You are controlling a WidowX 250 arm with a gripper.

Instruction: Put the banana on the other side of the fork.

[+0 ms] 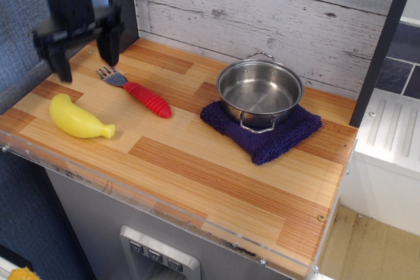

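Observation:
The yellow toy banana (79,119) lies flat on the wooden counter near the front left corner, stem pointing right. The fork (136,90) with grey prongs and a ribbed red handle lies just behind and right of it, prongs to the left. My gripper (84,50) hangs in the air above the back left of the counter, well above the banana and fork. Its two black fingers are spread apart and hold nothing.
A steel pot (259,91) sits on a dark blue cloth (264,130) at the middle right. A dark post (122,4) stands at the back left against the grey plank wall. The counter's front edge (164,204) has a clear plastic lip.

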